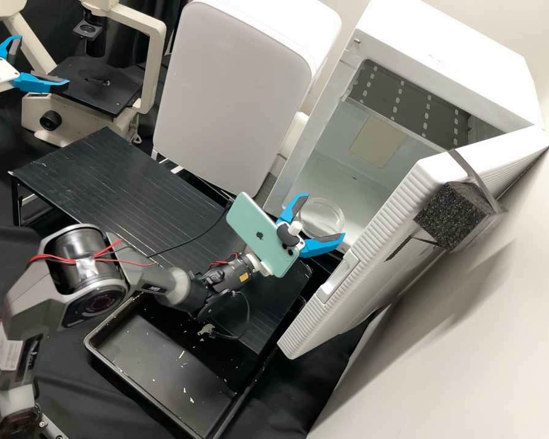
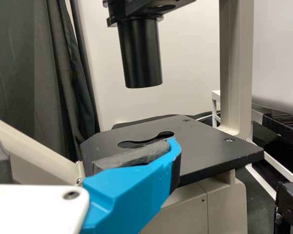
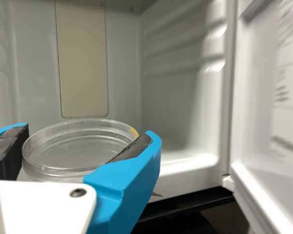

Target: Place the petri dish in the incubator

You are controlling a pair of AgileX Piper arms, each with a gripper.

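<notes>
At the incubator's open front, the right gripper is shut on the clear round petri dish. The petri dish shows in the right wrist view between the dark pads of the right gripper, level and close against both. Whether its underside touches the incubator floor cannot be told. The left gripper stands open and empty beside the microscope. In the left wrist view the left gripper is in front of the black microscope stage.
The incubator door is swung out, with a black foam block on it. A black slatted stand crosses the bench, a black tray lies nearer, and a large white case is beside the incubator.
</notes>
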